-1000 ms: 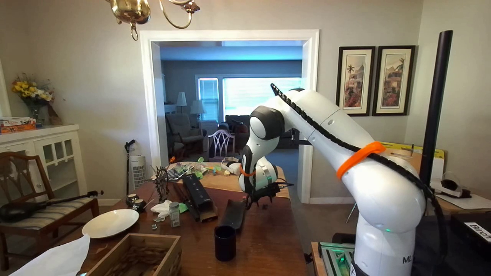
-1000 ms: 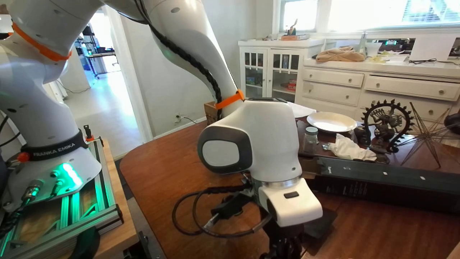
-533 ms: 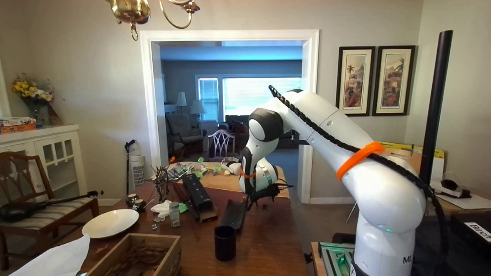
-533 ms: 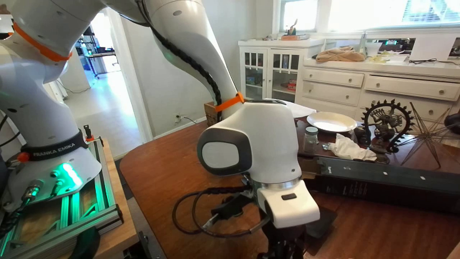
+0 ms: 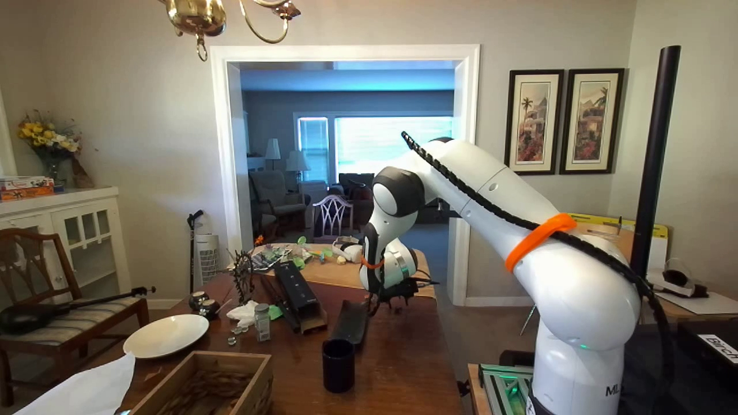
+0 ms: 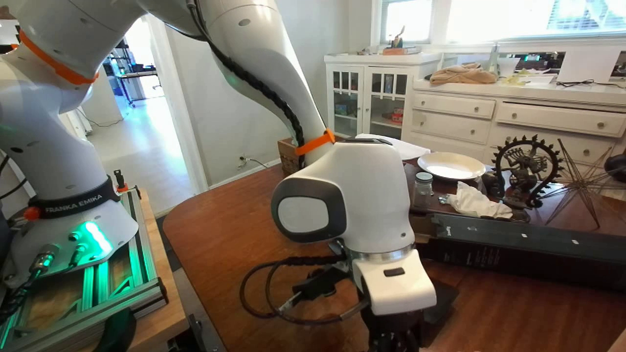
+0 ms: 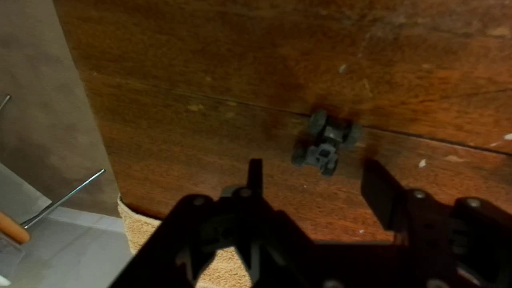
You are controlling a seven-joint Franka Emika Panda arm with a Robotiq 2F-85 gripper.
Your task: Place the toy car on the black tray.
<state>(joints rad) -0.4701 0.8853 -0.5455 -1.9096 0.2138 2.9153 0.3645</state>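
The toy car (image 7: 324,150), small and grey with chunky wheels, sits on the wooden table in the wrist view. My gripper (image 7: 313,170) stands open above the table, one finger (image 7: 255,174) to the car's left and the other to its right. The car is just beyond the fingertips, with gaps on both sides. A long black tray (image 5: 350,324) lies beside my gripper in an exterior view; part of that tray (image 6: 444,299) shows behind the hand in an exterior view. In both exterior views the car cannot be made out near the dark gripper.
A black cup (image 5: 338,366) stands at the tray's near end. A long black box (image 5: 297,294), a glass jar (image 5: 262,323), a white plate (image 5: 167,336) and a wooden crate (image 5: 213,383) are also on the table. The table's edge shows left in the wrist view.
The arm has sunk slightly, but the hand is still at about the same height over the table. The tray and the other objects have stayed in place.
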